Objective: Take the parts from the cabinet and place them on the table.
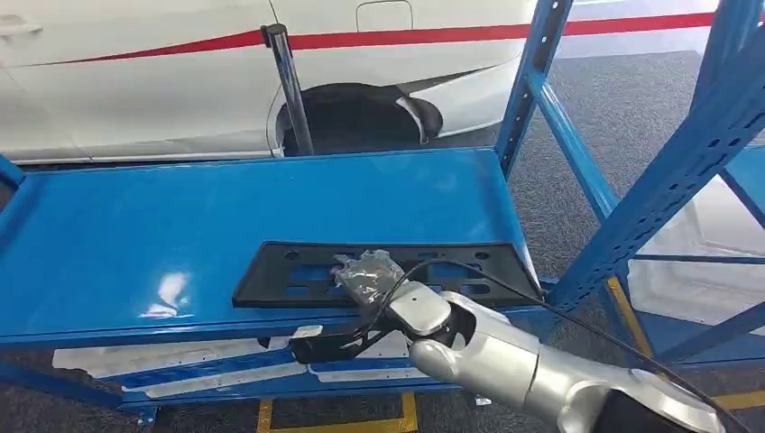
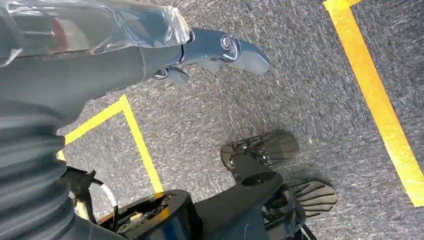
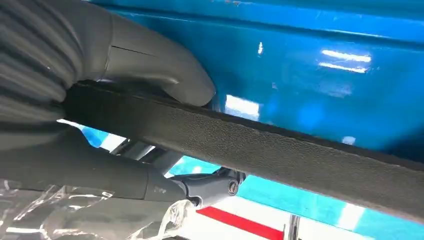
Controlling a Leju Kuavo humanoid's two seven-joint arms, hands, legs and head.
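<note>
A long black plastic part with slots lies flat near the front edge of the blue shelf. My right hand, wrapped in clear film, grips its front edge. In the right wrist view the fingers lie on top of the part's edge and the thumb is under it. My left hand hangs over the grey carpet, fingers stretched out, holding nothing.
Blue rack uprights stand to the right of the shelf. White flat parts lie on the lower shelf. A white car body and a dark pole stand behind. Yellow tape marks the floor.
</note>
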